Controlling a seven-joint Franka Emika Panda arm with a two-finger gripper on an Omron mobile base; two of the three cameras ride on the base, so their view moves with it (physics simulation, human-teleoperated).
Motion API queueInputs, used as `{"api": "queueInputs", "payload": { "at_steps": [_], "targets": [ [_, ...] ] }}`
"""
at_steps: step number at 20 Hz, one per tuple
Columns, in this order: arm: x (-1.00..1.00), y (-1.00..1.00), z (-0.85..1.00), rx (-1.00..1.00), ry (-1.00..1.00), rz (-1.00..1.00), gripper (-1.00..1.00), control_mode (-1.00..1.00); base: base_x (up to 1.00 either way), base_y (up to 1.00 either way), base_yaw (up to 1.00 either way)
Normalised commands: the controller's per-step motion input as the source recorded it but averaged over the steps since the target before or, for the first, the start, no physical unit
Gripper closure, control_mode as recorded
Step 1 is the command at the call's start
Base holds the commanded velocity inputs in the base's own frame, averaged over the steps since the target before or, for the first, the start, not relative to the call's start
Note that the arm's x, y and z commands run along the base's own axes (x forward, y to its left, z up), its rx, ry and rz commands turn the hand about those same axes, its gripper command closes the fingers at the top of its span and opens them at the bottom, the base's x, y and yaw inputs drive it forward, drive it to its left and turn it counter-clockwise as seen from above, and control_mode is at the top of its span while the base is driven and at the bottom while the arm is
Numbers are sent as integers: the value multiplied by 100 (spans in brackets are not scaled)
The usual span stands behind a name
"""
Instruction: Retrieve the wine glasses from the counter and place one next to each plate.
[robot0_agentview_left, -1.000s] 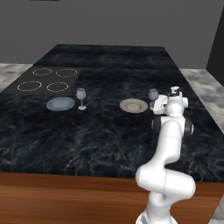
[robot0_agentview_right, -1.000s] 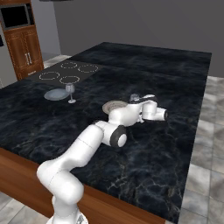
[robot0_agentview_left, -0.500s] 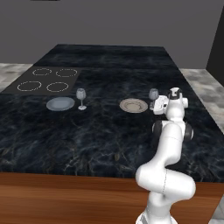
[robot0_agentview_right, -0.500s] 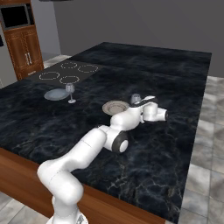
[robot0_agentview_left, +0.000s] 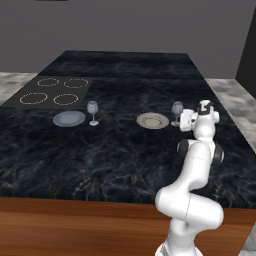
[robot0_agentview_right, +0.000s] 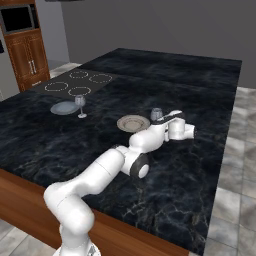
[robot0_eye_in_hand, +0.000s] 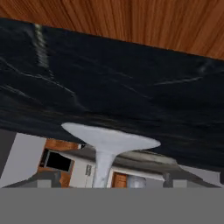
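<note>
On the black island top (robot0_agentview_left: 120, 155), one wine glass (robot0_agentview_left: 92, 111) (robot0_agentview_right: 80, 105) stands upright just right of the grey-blue plate (robot0_agentview_left: 69, 118) (robot0_agentview_right: 64, 107). A second wine glass (robot0_agentview_left: 177, 111) (robot0_agentview_right: 156, 114) stands upright just right of the beige plate (robot0_agentview_left: 152, 120) (robot0_agentview_right: 133, 123). My gripper (robot0_agentview_left: 179, 119) (robot0_agentview_right: 159, 118) lies level at this glass, open. In the hand view its stem (robot0_eye_in_hand: 103, 168) and round foot (robot0_eye_in_hand: 109, 138) sit between the spread fingers of my gripper (robot0_eye_in_hand: 103, 179), untouched by them. The counter is in view.
Four white burner rings (robot0_agentview_left: 55, 91) (robot0_agentview_right: 77, 83) mark the island's far left. A wooden cabinet with a microwave (robot0_agentview_right: 22, 42) stands beyond. The island's right edge (robot0_agentview_left: 235, 135) runs close to my hand, with grey floor (robot0_agentview_right: 235, 165) past it.
The jaws have opened and let go of the second wine glass, which stays standing beside the beige plate. The arm has barely shifted.
</note>
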Motion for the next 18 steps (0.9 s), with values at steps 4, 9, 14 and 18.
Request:
{"api": "queueInputs", "payload": {
  "at_steps": [4, 9, 14, 18],
  "targets": [
    [-46, 0, -18, 0, 0, 0, -100, -100, 0, 0, 0],
    [-79, 0, -8, -5, 0, -1, -100, -100, 0, 0, 0],
    [-100, 0, -65, -42, -3, -1, -100, -100, 0, 0, 0],
    [-100, 0, -91, -61, -2, -7, -100, -100, 0, 0, 0]
  ]
}}
